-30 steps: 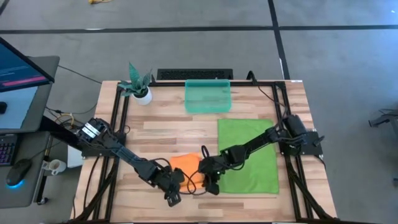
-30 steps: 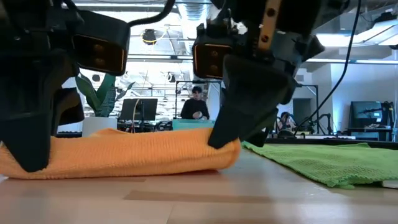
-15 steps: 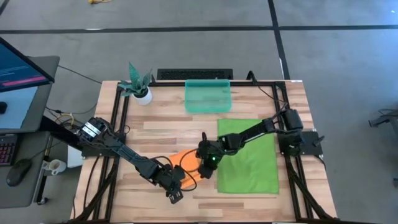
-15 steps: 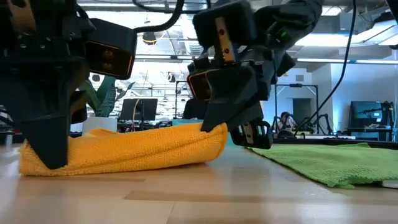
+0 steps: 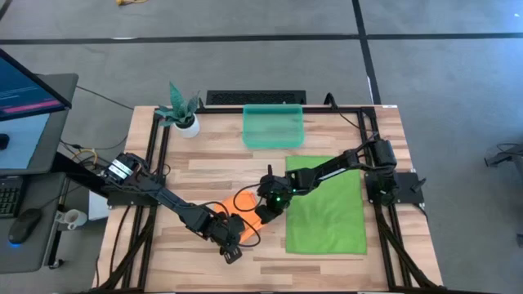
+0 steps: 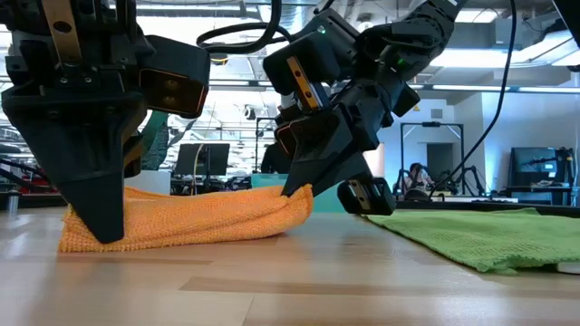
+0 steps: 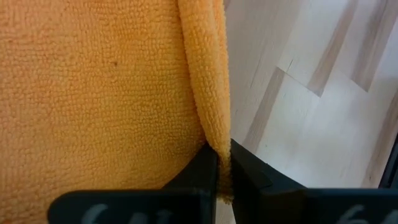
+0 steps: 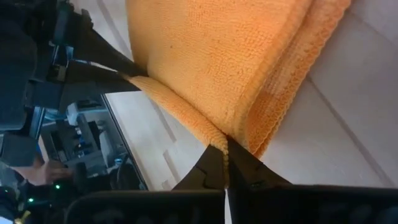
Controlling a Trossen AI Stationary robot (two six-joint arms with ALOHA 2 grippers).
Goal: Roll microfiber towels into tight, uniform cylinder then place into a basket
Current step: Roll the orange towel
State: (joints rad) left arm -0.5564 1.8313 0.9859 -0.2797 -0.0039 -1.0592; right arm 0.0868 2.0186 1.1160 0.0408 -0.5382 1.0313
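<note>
Where both claws pinch it — nubby orange towel (image 6: 195,217), folded.

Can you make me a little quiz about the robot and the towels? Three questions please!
1. True or false: the basket already holds a rolled towel.
2. Which towel are both pincers pinching? A) the orange towel B) the green towel C) neither
3. Fill in: the green towel lies flat on the side of the ___ arm.

Hints: the left pincer and the right pincer each grip an edge of the same cloth. The potted plant stands beside the basket.

Key: 1 false; 2 A; 3 right.
</note>
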